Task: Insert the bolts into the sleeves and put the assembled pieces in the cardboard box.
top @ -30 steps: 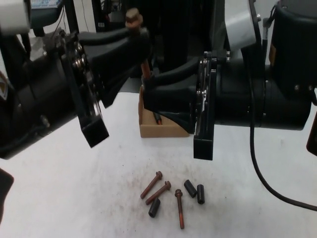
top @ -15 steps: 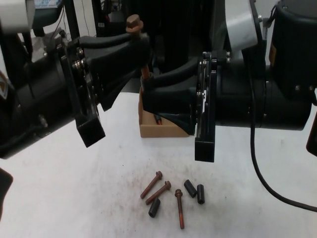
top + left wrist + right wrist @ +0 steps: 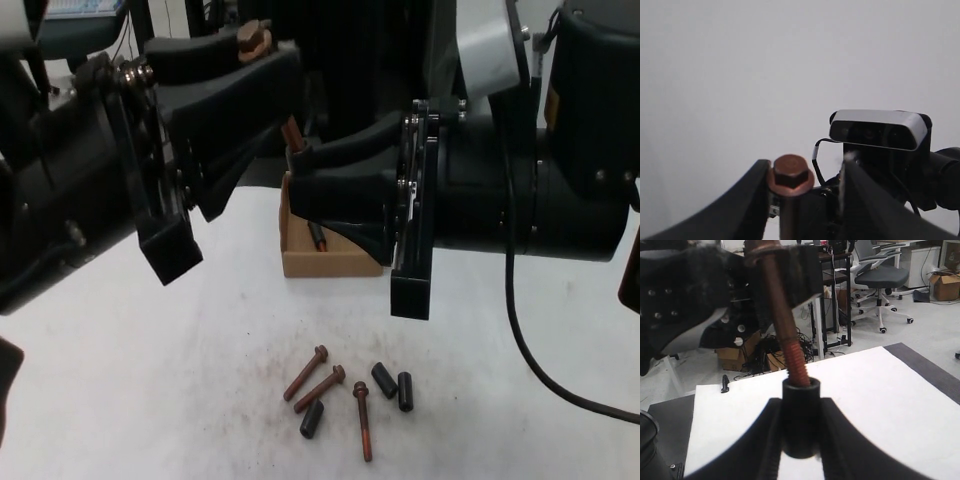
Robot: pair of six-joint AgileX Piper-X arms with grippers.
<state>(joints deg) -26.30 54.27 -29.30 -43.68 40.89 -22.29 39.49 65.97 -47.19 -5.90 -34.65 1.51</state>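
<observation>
My left gripper is open around a copper bolt, held up above the bench with its hex head on top between the fingers. My right gripper is shut on a black sleeve, just below. The bolt's threaded tip sits in the sleeve's mouth, and the shaft leans slightly. The cardboard box lies on the bench under both grippers, with one dark piece inside. Three loose bolts and three loose sleeves lie nearer the front.
The white bench top spreads wide on both sides of the loose parts. Both arms' bulky bodies hang over the back of the bench. A cable droops over the right side. Office chairs and boxes stand in the room behind.
The left arm has shifted up and to the left, and the bolt's head has moved slightly left with it. The right arm and the loose parts have stayed put.
</observation>
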